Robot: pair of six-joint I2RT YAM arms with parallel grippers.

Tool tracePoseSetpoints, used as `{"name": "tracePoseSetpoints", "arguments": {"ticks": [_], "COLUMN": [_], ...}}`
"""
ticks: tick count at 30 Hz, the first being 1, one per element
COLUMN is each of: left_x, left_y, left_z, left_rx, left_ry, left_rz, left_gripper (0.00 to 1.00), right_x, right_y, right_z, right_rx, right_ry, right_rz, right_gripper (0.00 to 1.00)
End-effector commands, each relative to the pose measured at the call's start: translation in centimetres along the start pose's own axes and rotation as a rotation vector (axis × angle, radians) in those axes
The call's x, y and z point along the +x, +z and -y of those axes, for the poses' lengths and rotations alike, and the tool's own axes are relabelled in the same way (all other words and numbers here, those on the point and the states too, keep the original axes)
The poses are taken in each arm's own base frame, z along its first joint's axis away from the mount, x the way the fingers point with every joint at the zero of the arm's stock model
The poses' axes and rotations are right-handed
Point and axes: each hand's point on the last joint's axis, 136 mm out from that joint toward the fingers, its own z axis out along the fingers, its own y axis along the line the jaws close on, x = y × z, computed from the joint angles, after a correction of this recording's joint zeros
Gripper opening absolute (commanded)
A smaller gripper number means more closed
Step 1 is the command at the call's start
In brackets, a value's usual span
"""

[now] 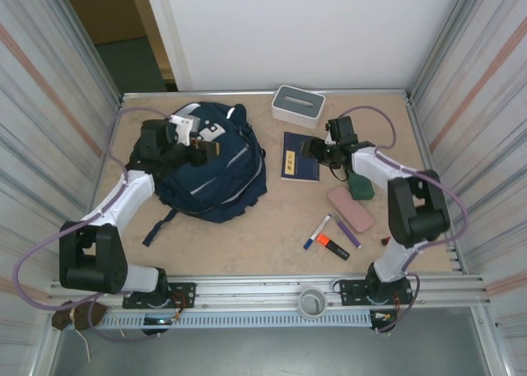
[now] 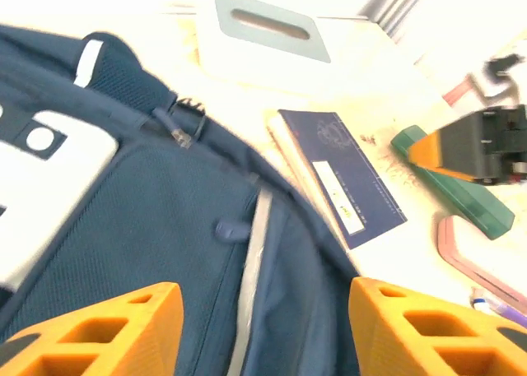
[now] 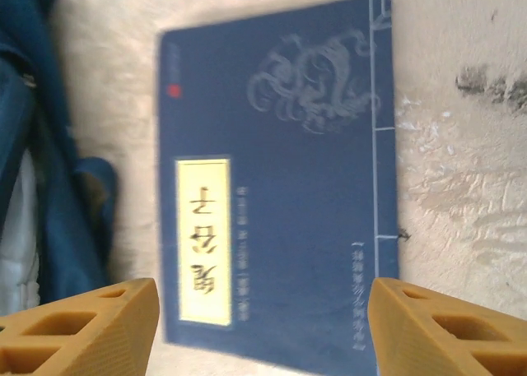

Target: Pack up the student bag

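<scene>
The student bag [image 1: 216, 178], a navy backpack with white patches, lies at the left of the table. My left gripper [image 1: 207, 148] hovers over its top. In the left wrist view this gripper [image 2: 268, 335] is open, its orange fingers [image 2: 107, 327] spread above the bag's fabric and a reflective strip [image 2: 251, 269], holding nothing. A flat navy notebook [image 1: 299, 156] lies to the right of the bag. My right gripper [image 1: 310, 150] is just above it. Seen from the right wrist, that gripper [image 3: 263, 335] stands open over the notebook's cover [image 3: 280, 187], with the bag's edge [image 3: 33, 146] at the left.
A white-grey box [image 1: 298, 104] stands at the back. To the right lie a green block [image 1: 360, 184], a pink case [image 1: 350, 208], a blue marker [image 1: 317, 230], an orange-black marker [image 1: 333, 246] and a purple pen [image 1: 348, 233]. Side walls enclose the table.
</scene>
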Motion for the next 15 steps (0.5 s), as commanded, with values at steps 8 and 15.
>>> {"name": "tracePoseSetpoints", "arguments": {"ticks": [8,15], "left_x": [1.8,3.6], "left_y": [10.2,18.4], "left_z": [7.0,6.1], "left_rx": [-0.036,-0.172], "left_ry": [-0.045,-0.039], "left_rz": [-0.15,-0.313], "left_gripper": [0.62,0.63], "right_x": [2.1,2.8], "right_y": [5.3,2.9], "right_z": [1.4,0.6], "right_rx": [0.013,-0.038], "right_ry": [0.025,0.021], "right_rz": [-0.191,-0.157], "right_gripper": [0.61,0.53]}}
